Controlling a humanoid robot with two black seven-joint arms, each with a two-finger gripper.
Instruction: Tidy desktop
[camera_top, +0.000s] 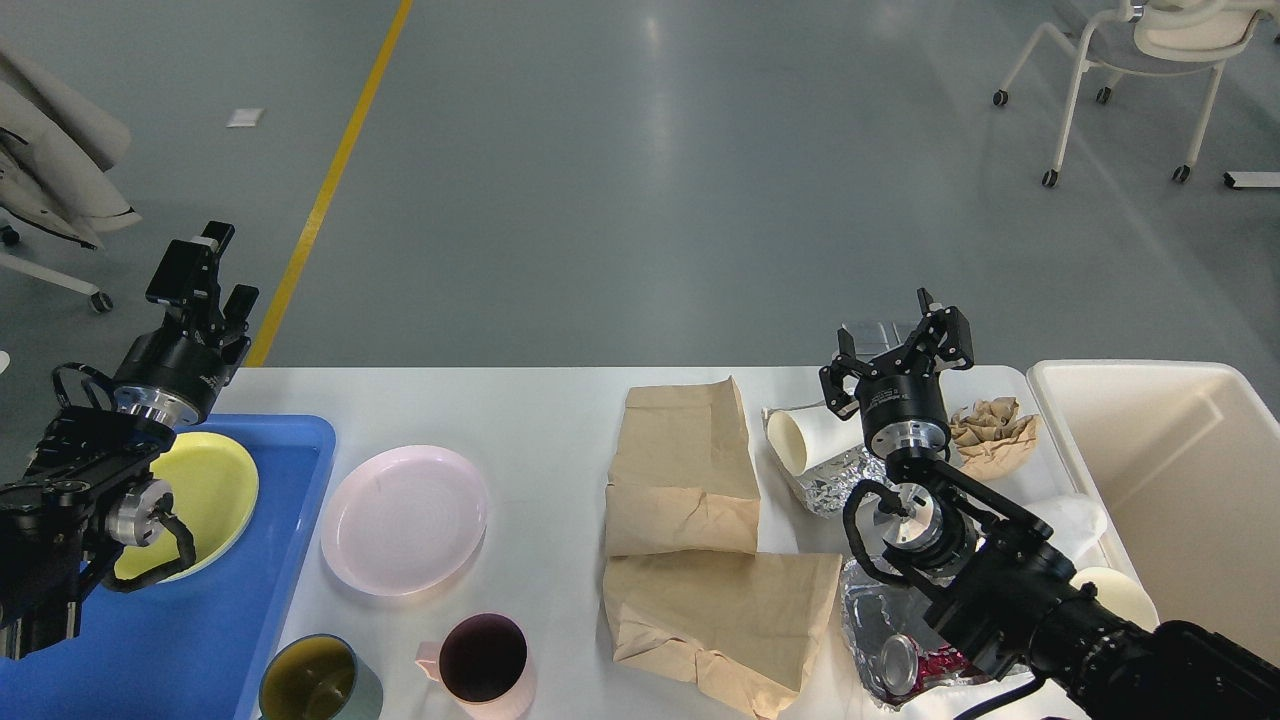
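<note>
Desktop (540, 420) with 2 paper bags (690, 470) at center; no writing is legible. Left gripper (205, 275), upper left: fingers apart. Right gripper (895, 345), right of center: fingers apart, empty.

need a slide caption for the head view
Both tools, left and right, hang open above the desktop strewn with paper bags, foil and dishes.

A bare strip of the counter (540, 400) is left along the far edge, from the blue tray (300, 470) at the left edge to the paper bags (690, 500). The right end is crowded by foil (835, 480), a paper cup (800, 440) and crumpled paper (995, 430).
</note>
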